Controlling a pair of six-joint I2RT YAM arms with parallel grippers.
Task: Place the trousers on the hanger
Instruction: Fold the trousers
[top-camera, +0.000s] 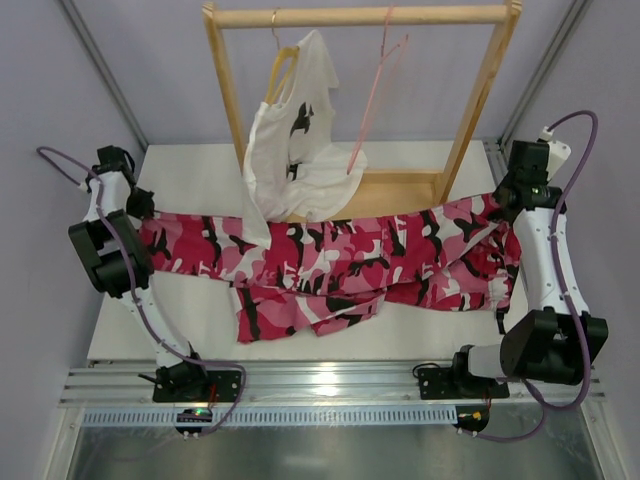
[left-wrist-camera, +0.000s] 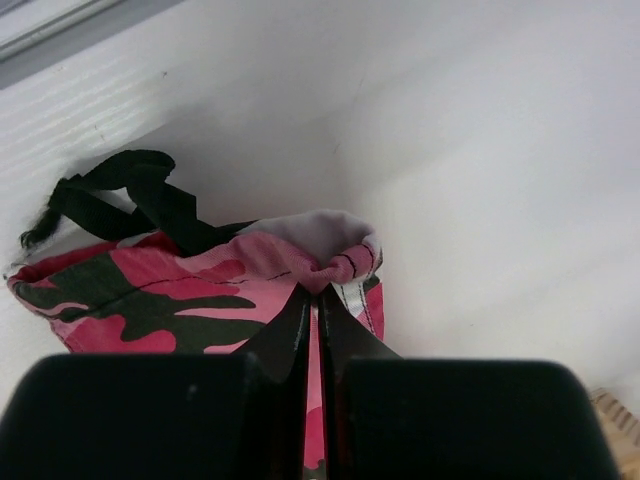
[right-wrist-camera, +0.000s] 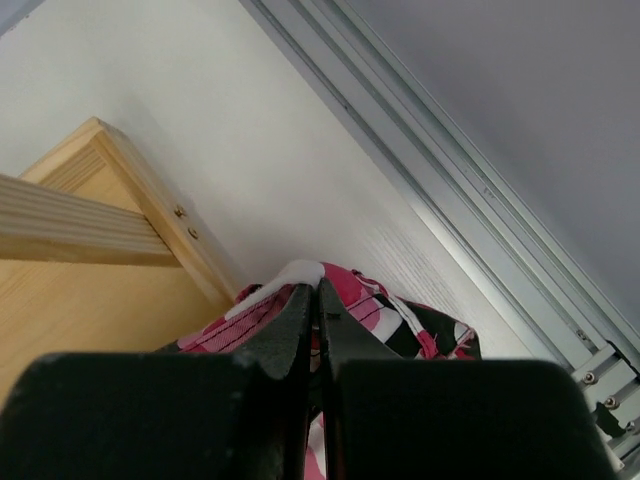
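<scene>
In front of the rack (top-camera: 228, 92), trousers (top-camera: 340, 262) lie stretched flat; hanger (top-camera: 371, 100) hangs on its bar. Left gripper (left-wrist-camera: 314, 296) and right gripper (right-wrist-camera: 316, 292) each pinch an end (jaws pressed on cloth). Lower both ends and let go.

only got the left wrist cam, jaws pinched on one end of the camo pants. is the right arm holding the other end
Observer: Yes. The right gripper is shut on the opposite end of the trousers, beside the foot of the wooden rack.
Operator: ok and where's the pink hanger, can't see it at all
Observer: The pink hanger hangs from the rack's top bar, behind the stretched-out trousers, to the right of a white T-shirt on a wooden hanger.
</scene>
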